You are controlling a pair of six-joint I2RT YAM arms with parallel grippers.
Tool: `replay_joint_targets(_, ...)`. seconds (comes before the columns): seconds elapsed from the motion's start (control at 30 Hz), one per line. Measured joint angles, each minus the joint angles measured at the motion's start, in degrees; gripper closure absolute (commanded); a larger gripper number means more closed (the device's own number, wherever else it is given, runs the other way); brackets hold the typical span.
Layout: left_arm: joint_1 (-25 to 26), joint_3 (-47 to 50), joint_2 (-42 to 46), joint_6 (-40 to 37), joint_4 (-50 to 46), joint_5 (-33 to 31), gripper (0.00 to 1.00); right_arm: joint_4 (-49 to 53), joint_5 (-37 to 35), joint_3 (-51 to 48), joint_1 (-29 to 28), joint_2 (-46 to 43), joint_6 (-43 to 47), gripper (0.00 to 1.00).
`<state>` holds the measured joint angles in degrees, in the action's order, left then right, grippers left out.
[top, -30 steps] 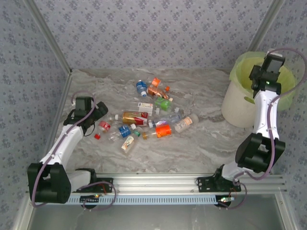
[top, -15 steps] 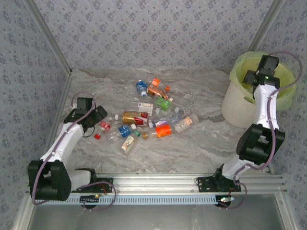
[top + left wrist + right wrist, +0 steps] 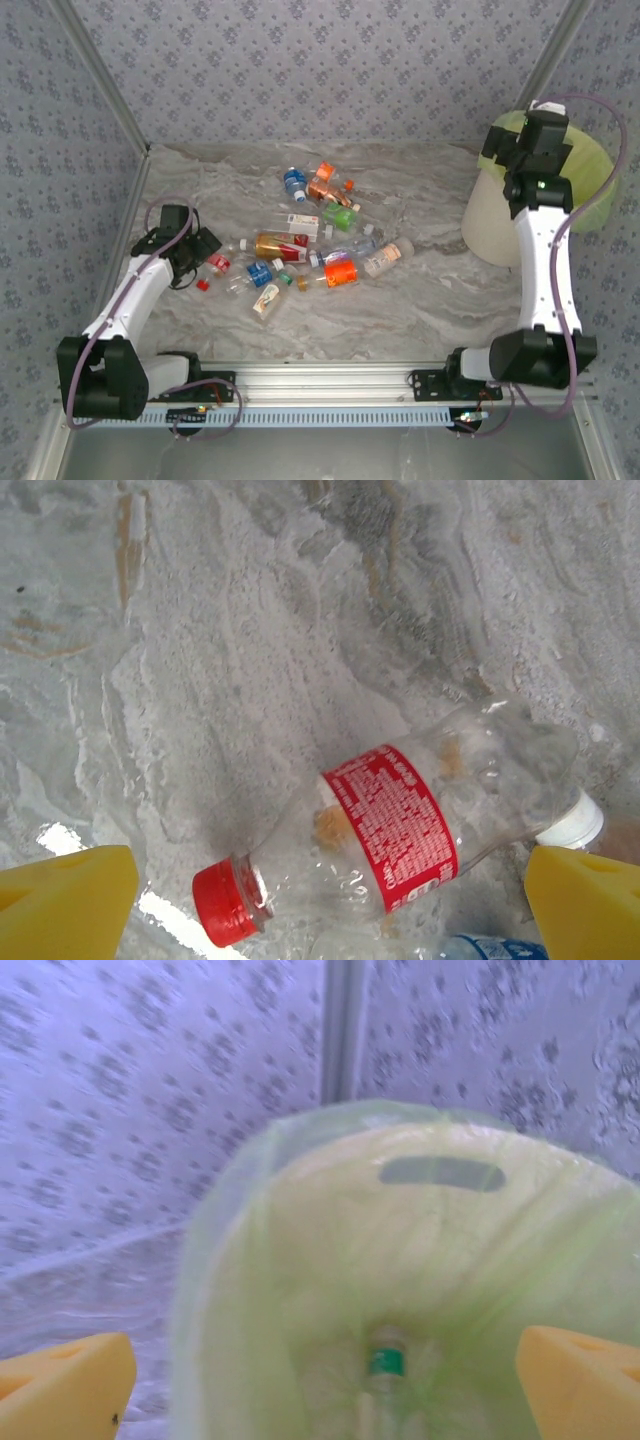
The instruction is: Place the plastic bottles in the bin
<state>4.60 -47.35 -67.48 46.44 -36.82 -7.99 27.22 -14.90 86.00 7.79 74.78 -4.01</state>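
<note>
1. The marbled surface is boxed in by patterned walls at the left, back and right, with a metal rail along the near edge. A broad bare stretch lies between the plastic bottles and the bin.
2. The bottles lie scattered in a loose cluster mid-surface, well apart from the bin. The bin stands in the far right corner, close to the wall.
3. The left end effector sits low at the cluster's left edge. Its fingers are spread wide on either side of a red-labelled bottle lying on its side, and they grip nothing. A white cap and a blue-labelled bottle crowd the right-hand finger.
4. The right end effector hangs above the bin's mouth, fingers wide apart and empty. One bottle with a green band lies deep in the lime-green bag.
5. In the top view the right arm covers part of the bin's rim. The bottle in the bin is blurred. Both wrist views cut the fingertips off at the lower edge, so whether the left fingers touch the surface cannot be told.
</note>
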Motion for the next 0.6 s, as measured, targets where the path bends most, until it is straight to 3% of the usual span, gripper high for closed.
replay_joint_targets(0.17, 0.0, 0.0, 0.0, -2.5, 0.0, 2.8, 0.0, -6.4, 3.4, -6.4, -4.0, -6.6, -2.8, 0.0)
replay_joint_targets(0.33, 0.5, 0.1, -1.3, -9.0, 2.4, 4.7, 0.0, -8.7, 4.4, -8.9, -7.5, -7.0, -4.0, 0.0)
replay_joint_targets(0.6, 2.2, 5.2, -1.7, -15.9, 7.8, 1.7, 0.0, -9.0, 4.4, -10.2, -8.0, -6.7, -5.2, 0.0)
